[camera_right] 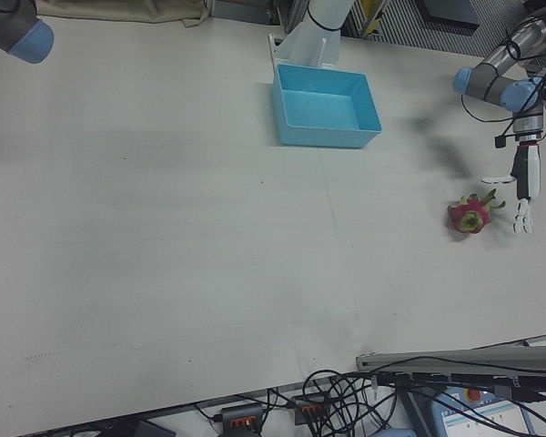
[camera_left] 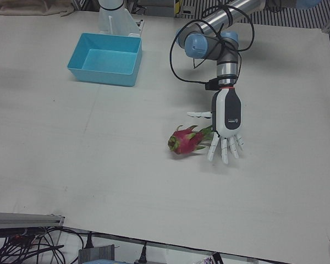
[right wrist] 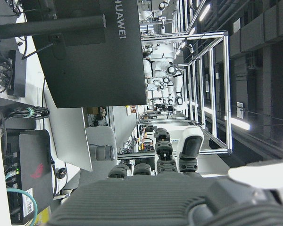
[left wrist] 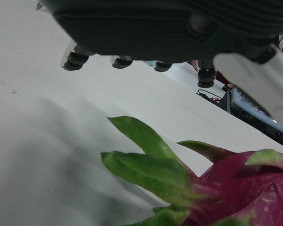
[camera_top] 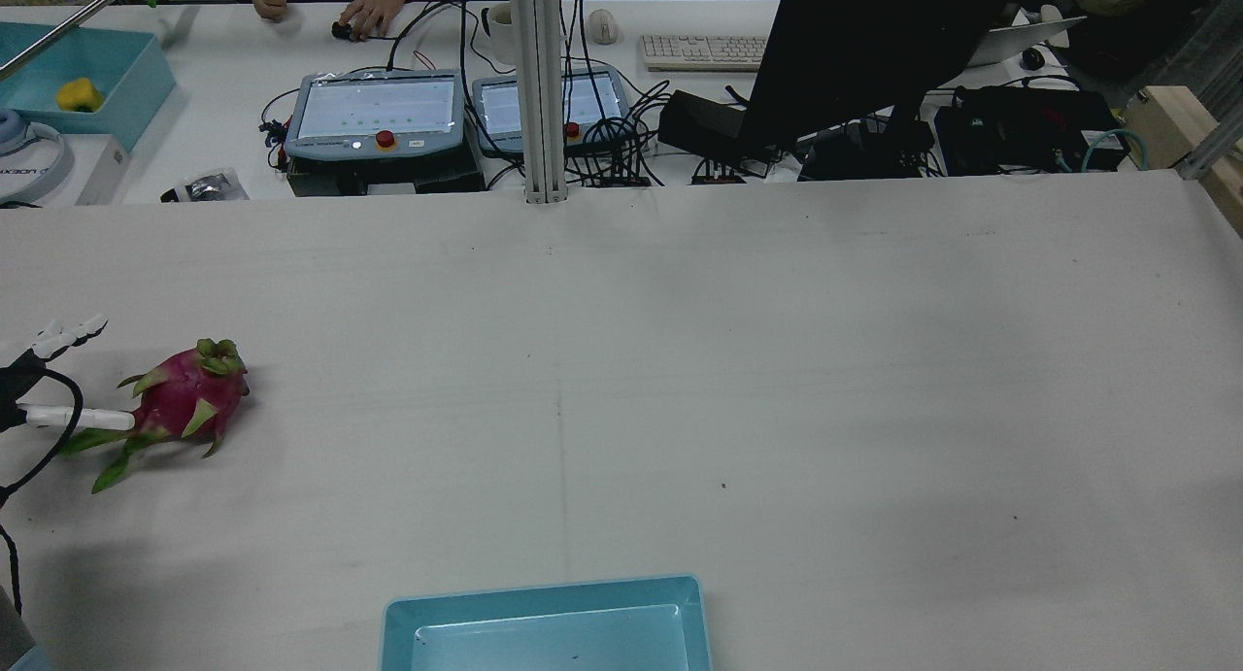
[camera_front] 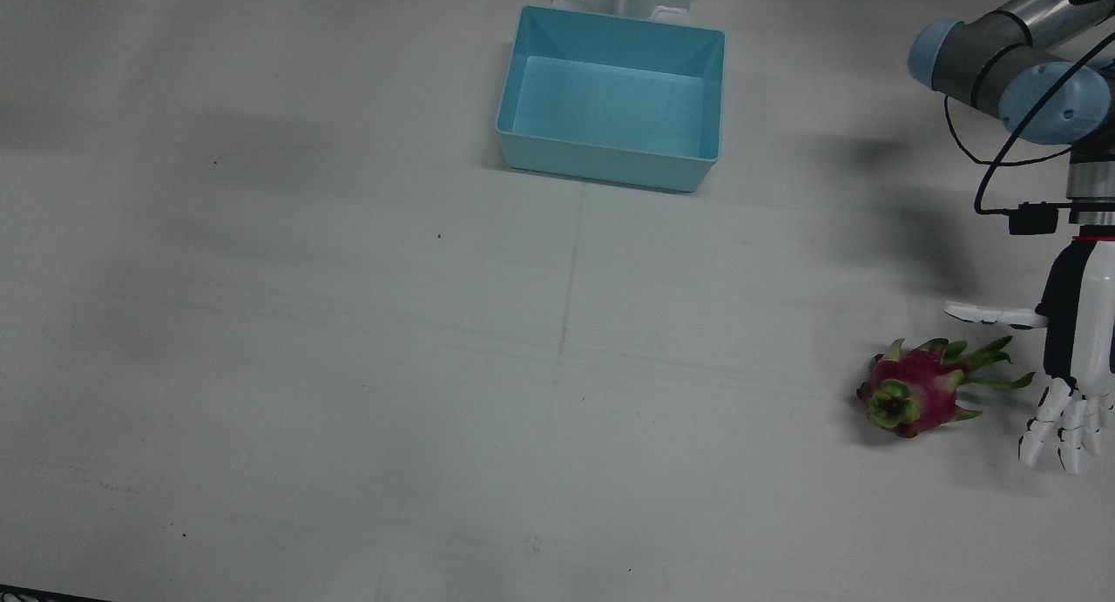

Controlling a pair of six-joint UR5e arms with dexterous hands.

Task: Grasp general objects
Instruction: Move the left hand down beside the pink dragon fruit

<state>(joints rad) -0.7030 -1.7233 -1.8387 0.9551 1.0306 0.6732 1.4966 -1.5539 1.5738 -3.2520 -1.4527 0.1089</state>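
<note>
Dragon fruit (camera_front: 916, 391) lies on the white tabletop (camera_front: 348, 367), well apart from the blue bin (camera_front: 612, 97). Left hand (camera_front: 1073, 367) is just beside the fruit's leafy end, fingers (camera_front: 1050, 423) spread apart and holding nothing; the thumb reaches out above the fruit's green scales, contact unclear. Left hand view shows the leaf tips close under the palm. Right hand (right wrist: 179, 188) shows only in its own camera, off the tabletop; cannot tell its finger state.

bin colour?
Light blue bin, inside and out; clearest in the front view.
</note>
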